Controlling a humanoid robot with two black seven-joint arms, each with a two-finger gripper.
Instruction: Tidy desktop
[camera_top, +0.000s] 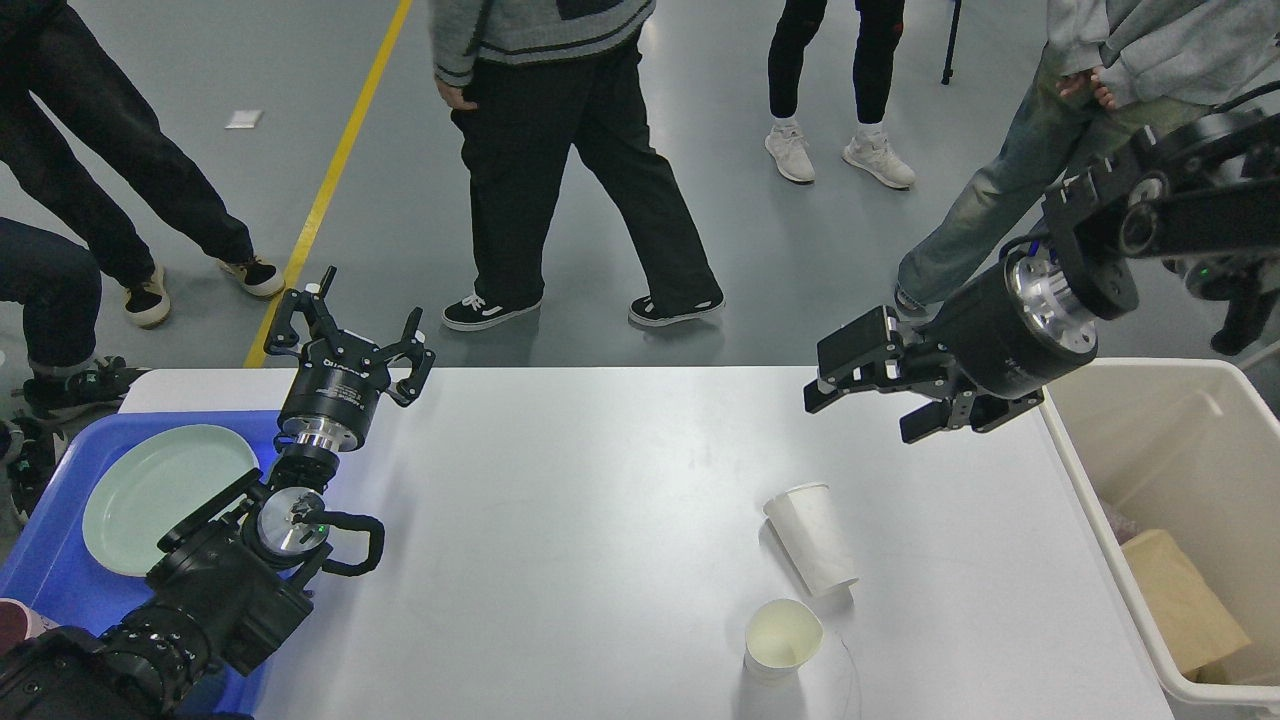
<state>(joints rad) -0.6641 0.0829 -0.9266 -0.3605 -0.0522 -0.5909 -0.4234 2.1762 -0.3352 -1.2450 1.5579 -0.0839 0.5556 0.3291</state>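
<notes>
Reaching with the right claw (868, 398), its jaws apart above the surface (600, 500), risks the tipped paper cup (812, 540) being rolled or crushed.

Desktop (600, 480) middle lies bare; 2 paper cups (812, 550) block the near-right; bin (1110, 520) flanks right.

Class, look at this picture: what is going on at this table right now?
A two-armed robot is tidying a white rectangular desktop. Neither gripper holds anything. The right gripper hangs open above the desktop, beyond a white paper cup lying on its side and an upright white paper cup. The left gripper is open too, raised beside a blue plastic tray carrying a pale green round plate. A beige rectangular bin stands at the right edge.
</notes>
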